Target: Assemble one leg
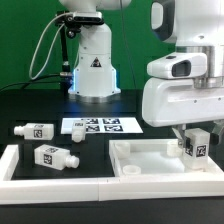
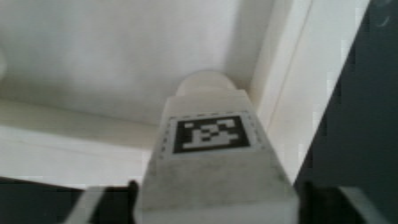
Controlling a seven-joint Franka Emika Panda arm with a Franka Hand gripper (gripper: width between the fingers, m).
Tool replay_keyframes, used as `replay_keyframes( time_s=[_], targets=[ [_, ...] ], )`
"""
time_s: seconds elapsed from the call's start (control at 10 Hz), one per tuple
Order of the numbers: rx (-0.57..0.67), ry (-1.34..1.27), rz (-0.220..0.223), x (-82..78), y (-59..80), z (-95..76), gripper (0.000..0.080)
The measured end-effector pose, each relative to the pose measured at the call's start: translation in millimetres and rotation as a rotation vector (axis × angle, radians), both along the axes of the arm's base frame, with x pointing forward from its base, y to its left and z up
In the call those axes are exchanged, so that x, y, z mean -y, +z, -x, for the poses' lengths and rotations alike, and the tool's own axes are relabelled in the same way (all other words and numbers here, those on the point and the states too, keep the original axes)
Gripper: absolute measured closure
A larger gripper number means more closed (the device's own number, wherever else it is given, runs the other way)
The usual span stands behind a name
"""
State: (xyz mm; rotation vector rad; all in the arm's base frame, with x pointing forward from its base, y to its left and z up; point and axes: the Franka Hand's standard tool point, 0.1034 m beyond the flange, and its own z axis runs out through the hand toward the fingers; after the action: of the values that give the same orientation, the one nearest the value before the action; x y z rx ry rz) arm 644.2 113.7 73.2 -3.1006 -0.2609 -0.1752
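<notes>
Tool [image 1: 197, 138] was closing around a leg [image 1: 197, 147] at the exterior view's right, low over the far-right side of the white panel [image 1: 150, 158]. The leg stood roughly upright with its black-and-white tag facing the camera; whether its lower end touched the panel could not be told. In the wrist view the leg [image 2: 214, 120] filled the middle, tag up, narrower end pointing away. It sat just beside the panel's raised rim [image 2: 294, 60], with the tool [image 2: 214, 195] closing on it from both sides at the near end; only dark bits of the fingers [image 2: 103, 203] showed. The panel lay flat on the dark surface [image 1: 130, 105], with a round hole [image 1: 130, 172] at its front corner. Two more legs lay on their sides at the exterior view's left, well apart from the tool: second leg [image 1: 35, 130] further back, third leg [image 1: 52, 155] nearer the front. A fourth tagged leg lay just beside the marker board [image 1: 103, 126], seen end-on. A white rail [image 1: 70, 185] ran along the front-left edge. The robot base [image 1: 95, 65] stood behind the marker board.
</notes>
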Motion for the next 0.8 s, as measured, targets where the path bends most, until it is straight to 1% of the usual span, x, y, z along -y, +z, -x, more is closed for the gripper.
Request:
replay_keyframes(
  time_s=[0.1,0.3,0.4,0.6,0.8],
  targets=[
    [-0.003,-0.075,-0.008,0.0,-0.1,0.1,0.0519],
    [-0.005,-0.217,-0.025,0.7,-0.4,-0.3,0.0514],
    [0.002,-0.397,-0.058,3.5,-1.2,-1.0,0.0514],
    [-0.007,-0.696,-0.083,4.9,-1.4,0.0,0.0514],
    [-0.040,-1.226,-0.162,10.5,-3.3,2.0,0.0513]
  ],
)
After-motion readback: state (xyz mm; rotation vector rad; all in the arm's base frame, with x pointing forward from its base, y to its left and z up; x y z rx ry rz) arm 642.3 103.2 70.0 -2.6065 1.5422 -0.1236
